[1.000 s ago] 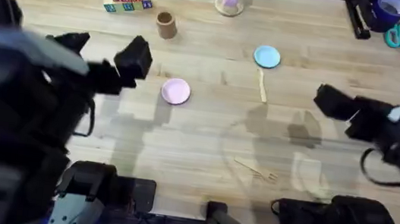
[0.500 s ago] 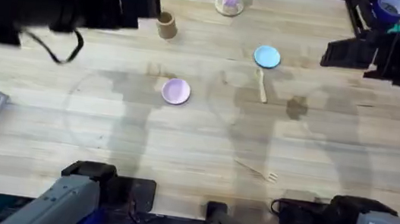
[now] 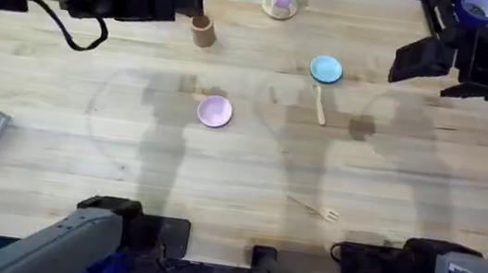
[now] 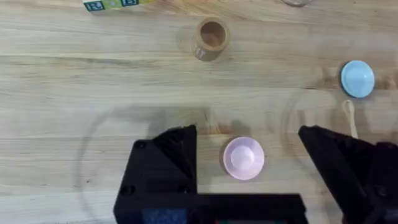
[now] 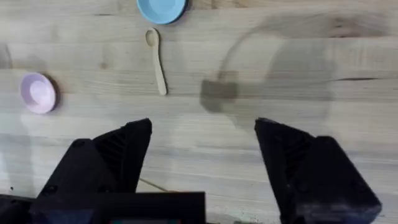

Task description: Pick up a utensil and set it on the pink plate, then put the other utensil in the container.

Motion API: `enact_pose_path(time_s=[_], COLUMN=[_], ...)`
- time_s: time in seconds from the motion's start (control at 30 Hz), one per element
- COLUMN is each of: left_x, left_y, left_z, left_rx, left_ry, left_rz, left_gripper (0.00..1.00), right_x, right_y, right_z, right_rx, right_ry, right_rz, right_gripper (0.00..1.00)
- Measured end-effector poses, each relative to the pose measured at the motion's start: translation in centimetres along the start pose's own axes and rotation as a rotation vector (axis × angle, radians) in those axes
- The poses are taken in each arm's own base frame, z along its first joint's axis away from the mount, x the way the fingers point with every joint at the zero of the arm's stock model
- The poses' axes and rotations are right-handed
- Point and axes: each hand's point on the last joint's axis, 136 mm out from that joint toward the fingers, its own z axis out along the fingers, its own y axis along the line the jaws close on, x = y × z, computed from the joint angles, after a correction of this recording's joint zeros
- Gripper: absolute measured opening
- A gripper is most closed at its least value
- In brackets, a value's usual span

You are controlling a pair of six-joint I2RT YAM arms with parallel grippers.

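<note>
Pale wooden table [image 3: 222, 166] with both arms raised above its far half: the left gripper [image 4: 249, 177] hangs with its fingers spread wide, the pink plate [image 4: 243, 158] on the boards between them and the brown cup [image 4: 212, 38] well beyond. The right gripper [image 5: 202, 165] is likewise wide open and empty, with the spoon [image 5: 156, 60] and blue plate [image 5: 161, 9] ahead of its fingers. The fork [image 3: 314, 207] lies near the table's front edge, well apart from both grippers.

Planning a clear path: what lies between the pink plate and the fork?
Nothing but bare table. In the overhead view, the pink plate and fork have only shadowed wood between them; the spoon lies off to the side.
</note>
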Motion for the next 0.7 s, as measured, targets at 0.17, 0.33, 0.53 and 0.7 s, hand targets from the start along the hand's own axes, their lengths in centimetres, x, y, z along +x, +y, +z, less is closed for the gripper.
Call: enact_pose_path(time_s=[0.17,0.33,0.53,0.7], left_x=[0.0,-0.1,-0.2,-0.2], left_y=[0.0,0.0,0.0,0.0], left_z=[0.0,0.0,0.0,0.0], left_rx=[0.000,0.001,0.001,0.001], left_ry=[0.000,-0.003,-0.009,-0.009], left_rz=[0.000,0.000,0.001,0.002], left_gripper=[0.992,0.993,0.993,0.992], right_x=[0.0,0.4,5.5,8.6], right_y=[0.3,2.4,6.7,8.4], right_z=[0.0,0.1,-0.1,-0.6], right_rx=[-0.018,-0.081,-0.161,-0.198], right_ry=[0.001,0.015,0.186,0.281], right_rz=[-0.008,-0.099,-0.380,-0.508], right_gripper=[0.996,0.996,0.996,0.996])
